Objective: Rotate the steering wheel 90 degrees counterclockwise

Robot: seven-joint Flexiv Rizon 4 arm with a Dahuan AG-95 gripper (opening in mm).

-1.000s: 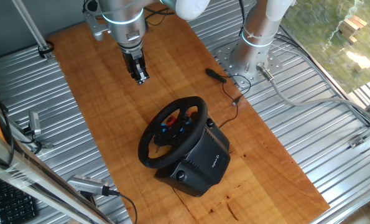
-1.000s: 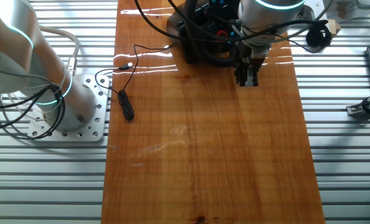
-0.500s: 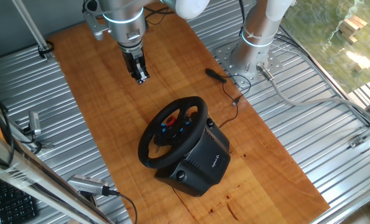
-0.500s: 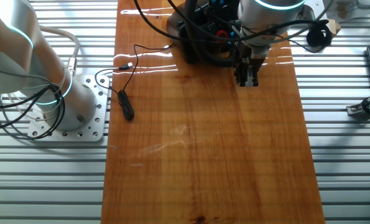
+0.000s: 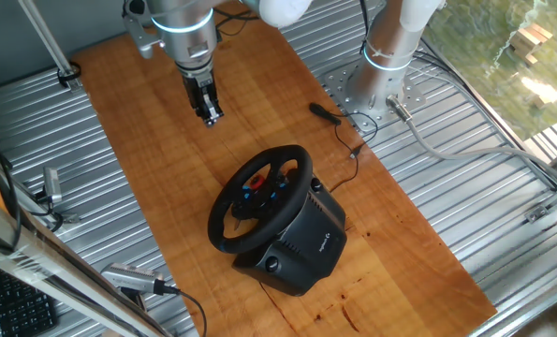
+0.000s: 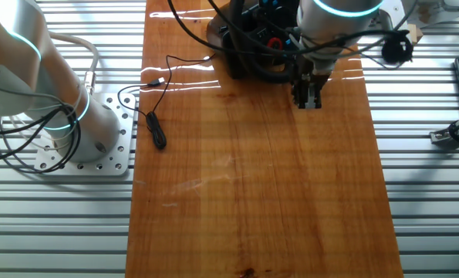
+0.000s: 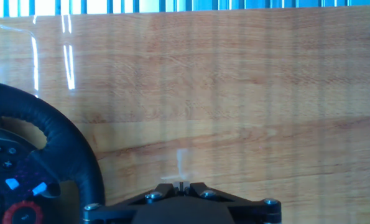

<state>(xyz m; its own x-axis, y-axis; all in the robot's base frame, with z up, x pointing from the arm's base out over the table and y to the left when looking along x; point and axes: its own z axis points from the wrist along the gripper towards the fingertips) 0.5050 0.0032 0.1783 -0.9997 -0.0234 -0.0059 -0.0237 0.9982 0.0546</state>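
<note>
Gripper (image 5: 210, 118) above bare board (image 5: 147, 140), fingers pressed together, nothing held.

Wheel (image 5: 259, 197) well apart from the fingertips, toward the near end of the board, tilted on its boxy base (image 5: 301, 245); lower left in the hand view. Likely stiff, rim padded and grippy, turning against some resistance on a heavy base. Best taken at the rim, away from spokes and hub buttons (image 7: 23, 186).

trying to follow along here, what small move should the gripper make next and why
Probably travel toward the steering wheel. The gripper hangs above bare wood, well clear of the rim, holding nothing, with its fingers close together, so it likely needs to open too.
</note>
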